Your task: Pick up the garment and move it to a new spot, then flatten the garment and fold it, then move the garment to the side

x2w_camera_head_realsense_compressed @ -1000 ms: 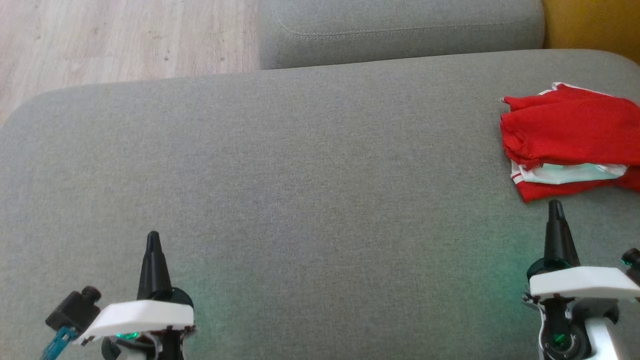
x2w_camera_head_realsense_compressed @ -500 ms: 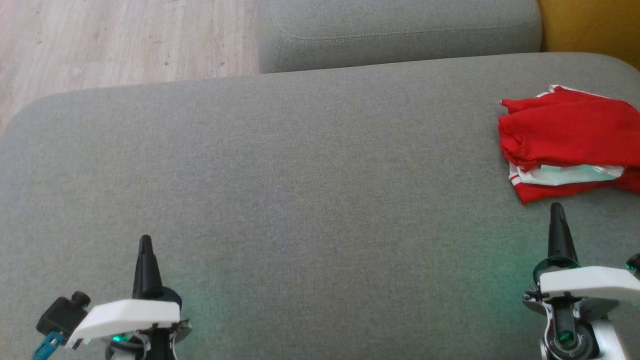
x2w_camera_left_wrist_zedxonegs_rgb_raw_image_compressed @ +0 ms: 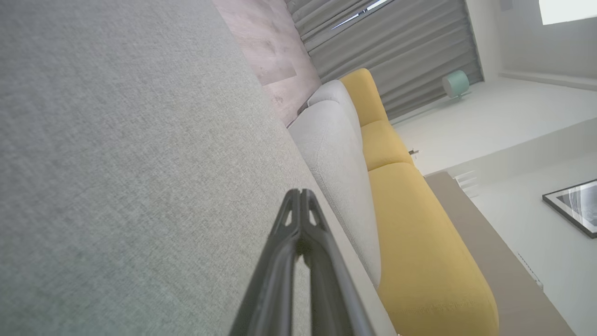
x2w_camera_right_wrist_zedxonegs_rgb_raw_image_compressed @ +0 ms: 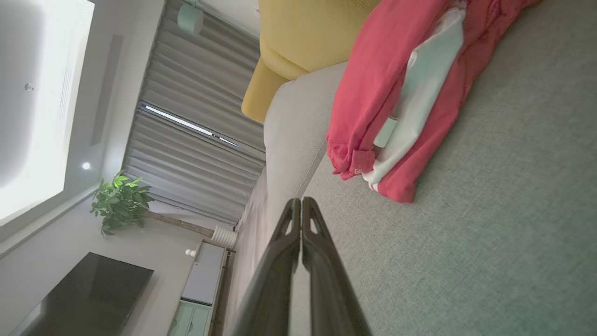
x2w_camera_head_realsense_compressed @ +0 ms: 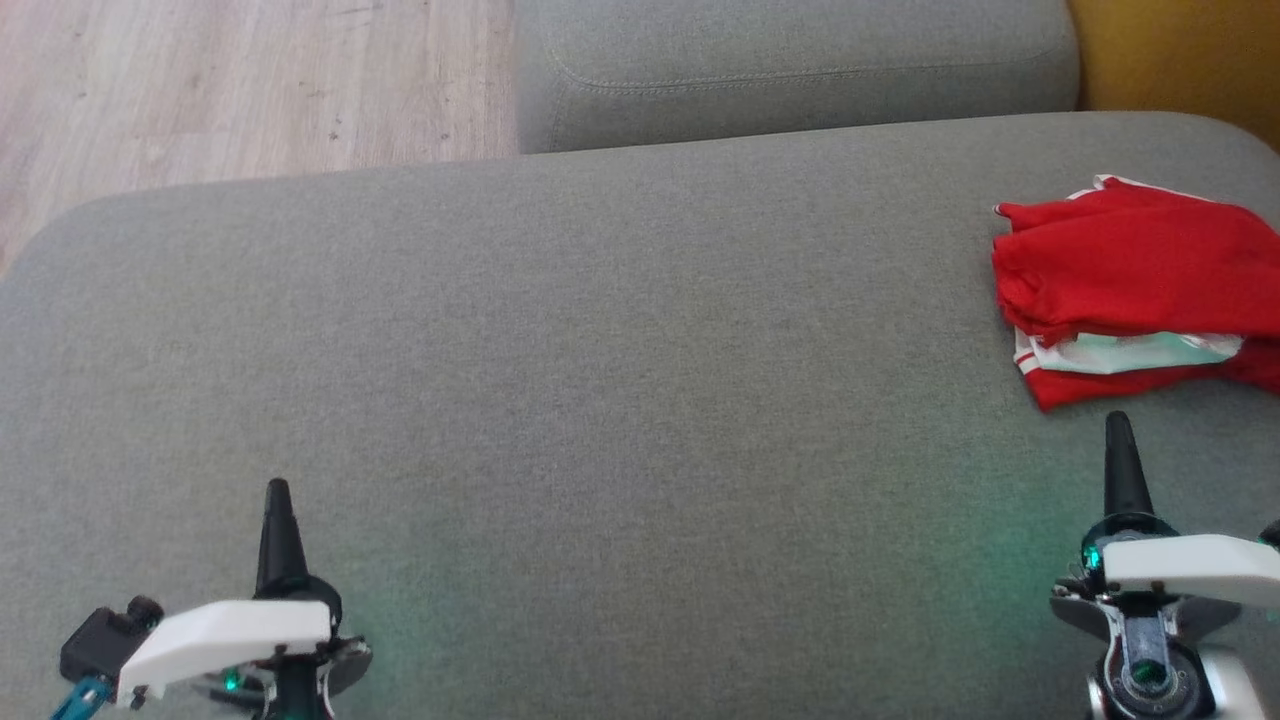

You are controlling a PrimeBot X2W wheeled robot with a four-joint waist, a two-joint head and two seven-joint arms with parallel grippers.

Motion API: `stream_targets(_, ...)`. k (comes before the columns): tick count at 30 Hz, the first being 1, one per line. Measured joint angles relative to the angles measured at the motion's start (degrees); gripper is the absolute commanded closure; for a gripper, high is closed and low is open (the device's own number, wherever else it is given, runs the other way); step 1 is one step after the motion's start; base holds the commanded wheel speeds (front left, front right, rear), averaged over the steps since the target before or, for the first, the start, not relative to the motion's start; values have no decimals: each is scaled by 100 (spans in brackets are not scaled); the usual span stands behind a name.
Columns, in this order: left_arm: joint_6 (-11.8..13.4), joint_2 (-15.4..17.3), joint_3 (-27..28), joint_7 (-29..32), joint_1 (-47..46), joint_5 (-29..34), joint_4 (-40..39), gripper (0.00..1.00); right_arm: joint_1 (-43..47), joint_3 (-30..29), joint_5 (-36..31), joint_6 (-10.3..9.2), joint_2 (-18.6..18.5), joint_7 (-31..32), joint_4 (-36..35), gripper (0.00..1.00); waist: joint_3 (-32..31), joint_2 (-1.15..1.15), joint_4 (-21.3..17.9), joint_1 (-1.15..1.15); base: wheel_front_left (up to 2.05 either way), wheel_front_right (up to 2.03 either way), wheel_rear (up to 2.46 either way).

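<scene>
Right, L gripper (x2w_camera_head_realsense_compressed: 277, 490) sits at 7 o'clock in the head view, fingers pinched together, nothing btwn them. R gripper (x2w_camera_head_realsense_compressed: 1117, 420) is at 5 o'clock, likewise pinched closed and empty. At 3 o'clock lies the garment (x2w_camera_head_realsense_compressed: 1130, 260), red w/ white trim, in a loose layered stack at the far-right end of the seat (x2w_camera_head_realsense_compressed: 620, 350), near the R gripper's tip but apart from it.

Risks, as I judge them: w/ the jaws closed, any reach at 12 o'clock from the R gripper would only shove the cloth, prob. off toward the seat's right edge. A pinch on the top layer alone would spill the stack open. Part of the garment runs out of the head view, so its true extent is unclear.

The seat is grey woven fabric, flat, grippy-looking. A grey back cushion (x2w_camera_head_realsense_compressed: 790, 70) is at 12 o'clock, a yellow cushion (x2w_camera_head_realsense_compressed: 1180, 50) at 1 o'clock, pale wood floor (x2w_camera_head_realsense_compressed: 200, 90) at 11. Around the room are grey curtains (x2w_camera_left_wrist_zedxonegs_rgb_raw_image_compressed: 387, 51), a framed picture (x2w_camera_left_wrist_zedxonegs_rgb_raw_image_compressed: 573, 205), a plant (x2w_camera_right_wrist_zedxonegs_rgb_raw_image_compressed: 119, 200) and a dark screen (x2w_camera_right_wrist_zedxonegs_rgb_raw_image_compressed: 79, 294).
</scene>
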Motion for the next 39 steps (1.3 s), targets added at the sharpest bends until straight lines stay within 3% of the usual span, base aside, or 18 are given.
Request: stream_targets(39,-101,-2,444,639,-103,-2253,91,100,-12,-180,2525,0,0,645,30,100,-167,0,-30,0,0,0,0)
